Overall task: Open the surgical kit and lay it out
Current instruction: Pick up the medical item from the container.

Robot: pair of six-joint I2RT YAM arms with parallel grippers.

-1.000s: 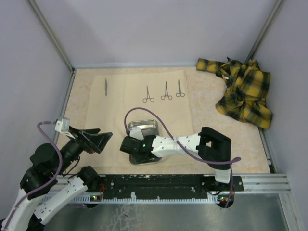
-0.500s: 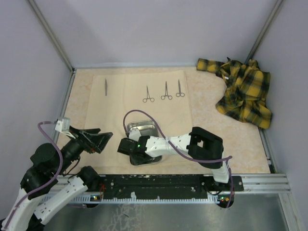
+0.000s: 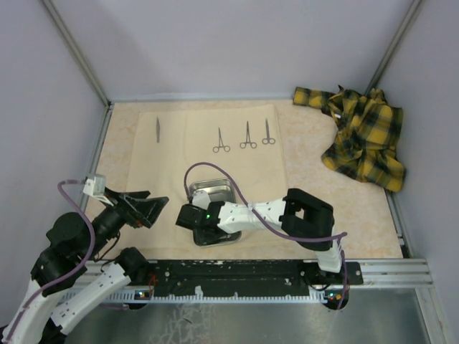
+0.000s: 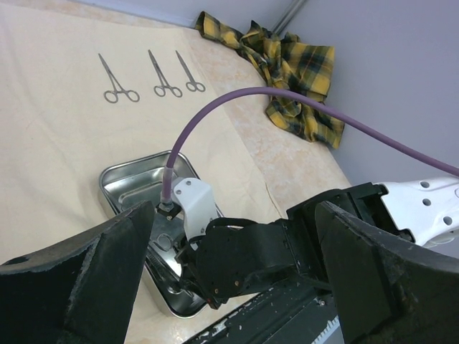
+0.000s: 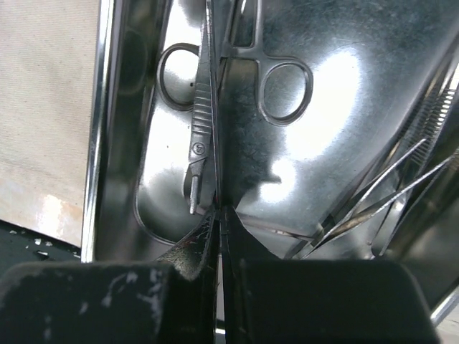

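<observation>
The steel tray (image 3: 217,188) lies on the pale beige cloth wrap (image 3: 165,168), spread flat. My right gripper (image 3: 202,228) reaches into the tray's near end. In the right wrist view its jaws (image 5: 219,211) are shut on a thin metal instrument (image 5: 209,107) that runs up the tray (image 5: 330,136) beside ringed forceps (image 5: 285,89) and tweezers (image 5: 387,193). Tweezers (image 3: 158,130) and three forceps (image 3: 247,136) lie in a row at the cloth's far side. My left gripper (image 3: 143,206) is open and empty, held above the cloth left of the tray (image 4: 125,183).
The yellow-and-black plaid cloth (image 3: 362,136) is bunched in the far right corner, also in the left wrist view (image 4: 294,72). Grey walls enclose the table on three sides. A purple cable (image 3: 215,172) loops over the tray.
My right gripper has moved down slightly and its jaws have closed. The left arm has not moved.
</observation>
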